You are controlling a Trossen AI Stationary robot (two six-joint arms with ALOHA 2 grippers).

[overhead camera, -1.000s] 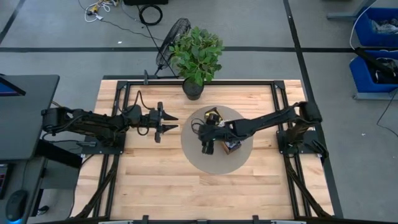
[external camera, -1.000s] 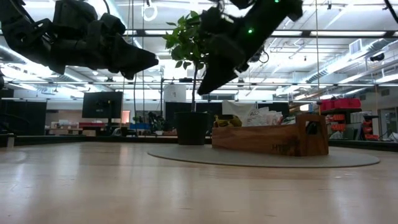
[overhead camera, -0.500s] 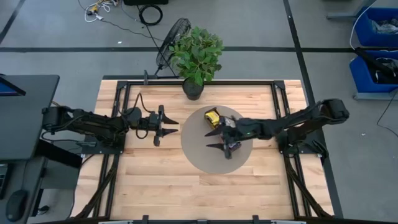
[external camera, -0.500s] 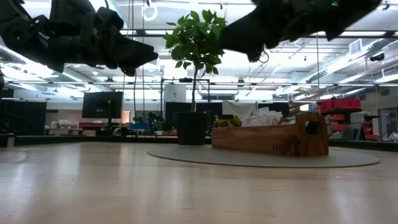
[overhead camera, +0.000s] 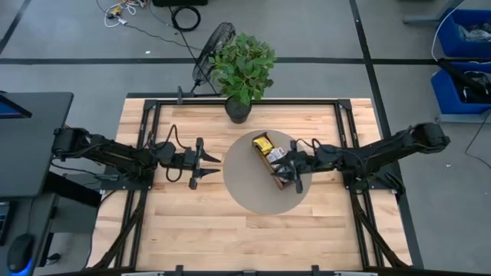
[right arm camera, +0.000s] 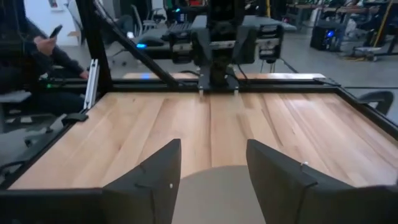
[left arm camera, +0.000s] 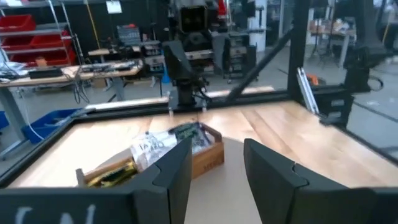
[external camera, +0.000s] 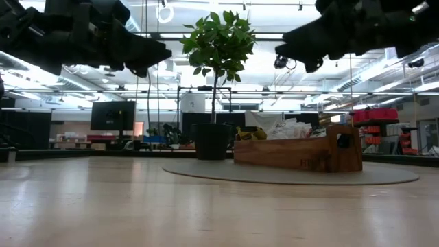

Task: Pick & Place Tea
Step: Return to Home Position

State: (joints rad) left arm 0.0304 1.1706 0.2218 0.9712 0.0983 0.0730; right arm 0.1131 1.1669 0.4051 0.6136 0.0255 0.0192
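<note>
Retreating rightward from above the long brown wooden box, the right claw hangs partly open and empty, as does the left claw. Small flat square tea packets sit inside the box; probably light, limp and slick, best pinched by an upstanding edge.

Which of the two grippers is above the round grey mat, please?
The right gripper, above the mat by the wooden box; the left gripper hangs over bare table beside it.
</note>
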